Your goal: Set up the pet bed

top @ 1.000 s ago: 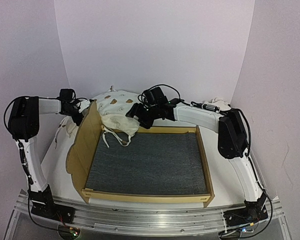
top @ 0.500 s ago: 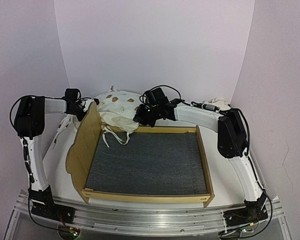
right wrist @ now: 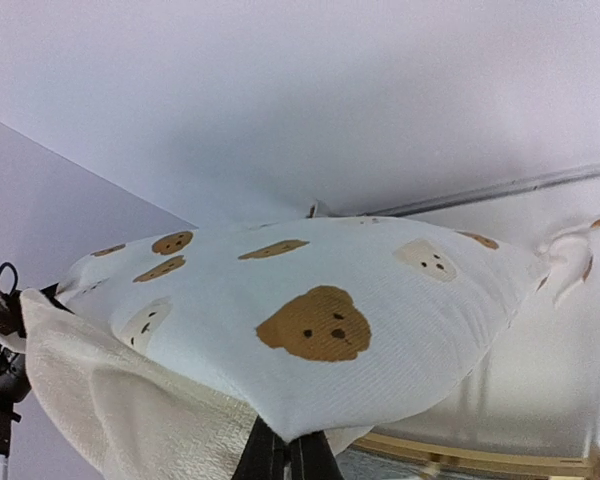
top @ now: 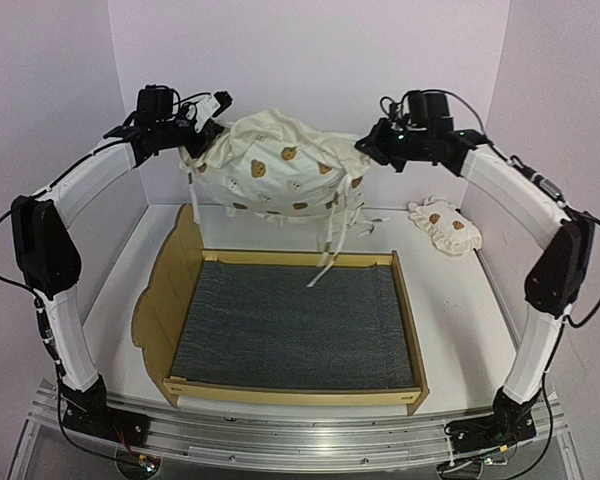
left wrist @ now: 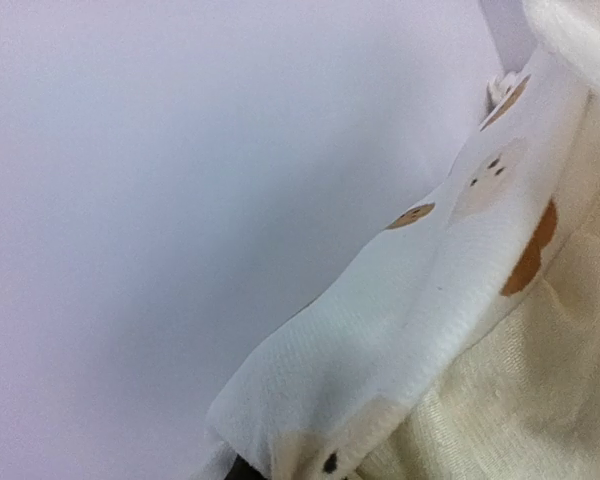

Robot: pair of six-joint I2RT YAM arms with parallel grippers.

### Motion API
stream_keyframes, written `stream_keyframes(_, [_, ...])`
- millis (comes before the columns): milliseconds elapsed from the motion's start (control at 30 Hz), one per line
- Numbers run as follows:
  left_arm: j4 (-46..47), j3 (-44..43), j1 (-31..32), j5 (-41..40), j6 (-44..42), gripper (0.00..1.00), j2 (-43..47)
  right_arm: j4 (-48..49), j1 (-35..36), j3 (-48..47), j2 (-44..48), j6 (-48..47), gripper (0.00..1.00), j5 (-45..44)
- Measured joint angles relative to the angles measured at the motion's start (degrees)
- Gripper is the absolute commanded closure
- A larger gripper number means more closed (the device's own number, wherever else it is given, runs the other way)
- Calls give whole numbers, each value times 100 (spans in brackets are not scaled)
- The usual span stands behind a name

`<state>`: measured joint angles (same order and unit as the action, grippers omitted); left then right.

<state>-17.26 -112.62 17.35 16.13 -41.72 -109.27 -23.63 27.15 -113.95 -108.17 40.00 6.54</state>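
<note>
The pet bed point(top: 298, 396), a light-wood frame with a dark grey felt base, lies in the middle of the table with its curved headboard point(top: 166, 288) on the left. A large cream bear-print cushion point(top: 280, 170) hangs stretched above the bed's far end. My left gripper point(top: 210, 120) is shut on its left corner and my right gripper point(top: 366, 148) on its right corner. Tie strings point(top: 330, 248) dangle down to the far rail. In the left wrist view the cushion point(left wrist: 450, 300) hides the fingers. In the right wrist view the cushion point(right wrist: 310, 300) drapes over the shut right gripper point(right wrist: 288, 448).
A small cream bear-print pillow point(top: 443, 226) lies on the table at the back right, beside the bed's far right corner. White walls close in the back and both sides. Both arms are raised high above the table.
Both grippers have shut on the cushion that lay behind the bed, then risen and moved apart. The cushion now hangs spread between them, off the table.
</note>
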Motion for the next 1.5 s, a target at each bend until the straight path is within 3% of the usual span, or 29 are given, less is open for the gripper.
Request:
stream_keyframes(167, [-852,-845,758,93,12,100,366,-752,-345,340,1190,-714,100,124])
stream_keyframes(333, [-2111,-1152,1681,183,-28,100,869,-1933,-489,658,2116,-1518,100,157])
stream_keyframes(533, [-3853,-957,2837,775,148,100,1463,-3185,-537,1926,3238,-2008,100,549])
stream_keyframes(633, [-4620,-578,3022,1286,375,99,1636,-3605,-518,2856,3710,-2006,100,1078])
stream_keyframes(667, [-4816,-457,3026,1425,437,91,1652,-3686,-508,3161,3835,-1990,98,1254])
stream_keyframes(700, [-5000,-313,3023,1550,479,74,1652,-3777,-502,3441,3932,-1974,90,1429])
stream_keyframes(733, [-5172,-168,3022,1662,492,58,1644,-3867,-498,3721,4025,-1961,72,1604])
stream_keyframes(800, [-5552,27,3022,1845,432,38,1587,-4170,-499,4181,4187,-1934,46,1900])
stream_keyframes(933, [-5884,58,3008,1906,269,21,1457,-4889,-510,4388,4355,-2079,5,2280])
stream_keyframes(967, [-5913,57,3007,1878,224,18,1448,-5016,-510,4316,4378,-2166,2,2309])
stream_keyframes(1100, [-5991,-176,2992,1724,37,10,1445,-5249,-510,3621,4270,-2337,2,1947])
stream_keyframes(1200, [-5663,-409,2994,1210,479,4,1488,-5268,-510,3064,3950,-2194,2,1445])
stream_keyframes(1267, [-5223,-421,3001,251,962,3,1523,-5212,-510,2975,3634,-1919,7,1006])
stream_keyframes(1367, [-4775,-383,2933,-1170,1459,1,1506,-4824,-510,3280,3210,-1464,21,461])
stream_keyframes(1500, [-4724,-337,2363,-2340,2068,0,1328,-4101,-512,3680,2572,-871,32,-83])
